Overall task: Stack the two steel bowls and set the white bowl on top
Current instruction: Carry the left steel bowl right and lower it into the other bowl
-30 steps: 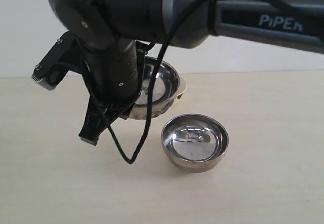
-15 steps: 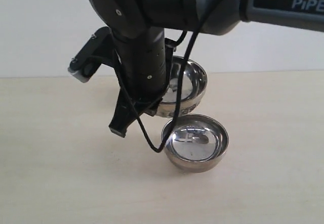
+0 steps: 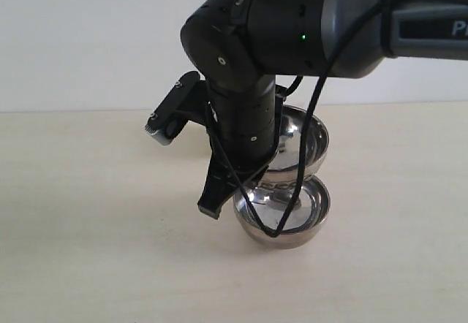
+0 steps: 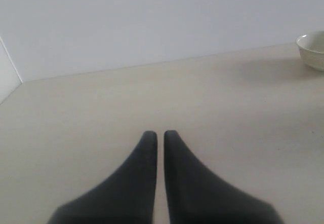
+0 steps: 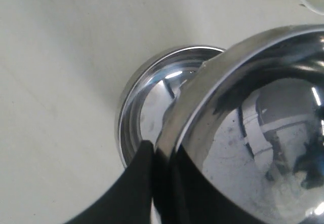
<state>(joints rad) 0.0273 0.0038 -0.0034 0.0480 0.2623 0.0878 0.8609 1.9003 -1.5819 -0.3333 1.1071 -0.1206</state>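
Writing: only a "P" at the frame edge on the grey arm (image 3: 292, 23); the rest is cut off. A green light (image 3: 303, 36) glows on its black joint.

Right gripper (image 5: 161, 155) clenched on the rim of the upper bowl (image 3: 303, 144), one finger outside and one inside. The bowl is mirror-bright steel, tilted, off the table (image 3: 88, 250). Its base sits over the mouth of the lower bowl (image 3: 313, 224); can't tell if they touch.

Lower bowl: steel, upright on the table, inside showing only reflections. A black cable (image 3: 322, 82) loops down across it.

White bowl (image 4: 311, 49): cream, glossy, upright on the table, cut by the frame edge, well apart from the left gripper (image 4: 158, 135).

Left gripper: fingers drawn together to a thin slit, grasping nothing.
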